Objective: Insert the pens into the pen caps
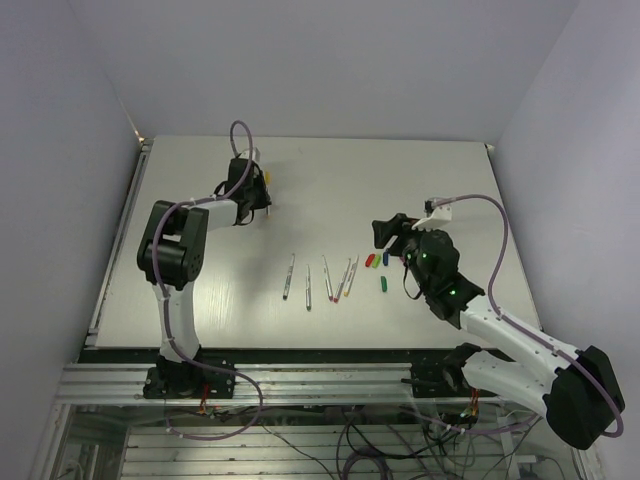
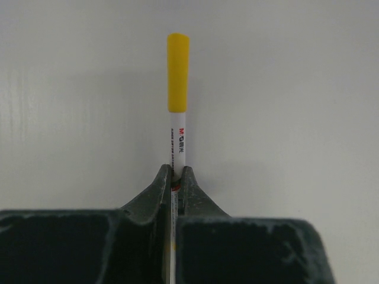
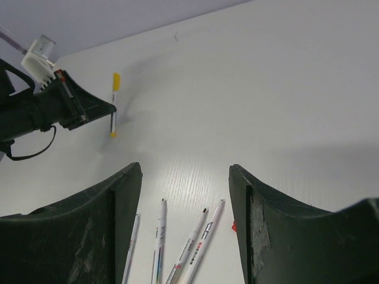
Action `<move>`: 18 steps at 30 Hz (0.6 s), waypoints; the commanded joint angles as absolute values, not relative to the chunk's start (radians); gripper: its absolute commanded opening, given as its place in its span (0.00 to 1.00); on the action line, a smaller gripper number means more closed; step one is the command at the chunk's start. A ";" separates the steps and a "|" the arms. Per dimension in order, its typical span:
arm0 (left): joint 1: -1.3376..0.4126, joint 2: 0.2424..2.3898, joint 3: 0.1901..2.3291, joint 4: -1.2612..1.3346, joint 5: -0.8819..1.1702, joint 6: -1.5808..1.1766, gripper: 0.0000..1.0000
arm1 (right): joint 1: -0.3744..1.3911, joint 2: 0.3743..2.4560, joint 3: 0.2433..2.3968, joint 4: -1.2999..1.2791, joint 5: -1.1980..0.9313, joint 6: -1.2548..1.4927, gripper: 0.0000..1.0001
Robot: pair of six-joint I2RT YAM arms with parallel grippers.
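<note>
My left gripper (image 2: 176, 171) is shut on a white pen (image 2: 177, 148) that wears a yellow cap (image 2: 177, 71) on its far end. It holds this pen above the far left of the table (image 1: 200, 290); the right wrist view shows the same capped pen (image 3: 115, 100) upright. Several uncapped pens (image 1: 308, 285) lie side by side at mid-table, also seen as pens (image 3: 192, 248) under my right gripper. Loose pen caps sit just right of them, among them a red cap (image 1: 370, 261) and a green cap (image 1: 385, 284). My right gripper (image 3: 185, 171) hangs open and empty over the caps (image 1: 385, 235).
The white table is walled at the back and on both sides. Its front edge meets an aluminium rail (image 1: 300, 380) where both arm bases are bolted. A sliver of the red cap (image 3: 234, 225) shows beside my right finger.
</note>
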State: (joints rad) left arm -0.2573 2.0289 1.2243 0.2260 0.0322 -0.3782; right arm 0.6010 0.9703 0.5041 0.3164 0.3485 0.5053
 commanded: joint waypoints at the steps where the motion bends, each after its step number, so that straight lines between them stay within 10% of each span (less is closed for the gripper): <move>1: -0.250 2.081 1.290 0.159 0.008 -0.386 0.07 | 0.595 0.948 0.482 0.302 0.359 0.528 0.61; 10: -0.249 2.152 1.348 0.114 -0.045 -0.390 0.20 | 0.596 0.948 0.463 0.298 0.351 0.545 0.60; 18: -0.247 2.116 1.336 0.123 -0.059 -0.401 0.53 | 0.596 0.953 0.463 0.296 0.357 0.541 0.61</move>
State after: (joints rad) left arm -0.2554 2.1292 1.3319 0.1627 -0.0208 -0.4011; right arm 0.6010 0.9615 0.4690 0.3000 0.3481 0.5392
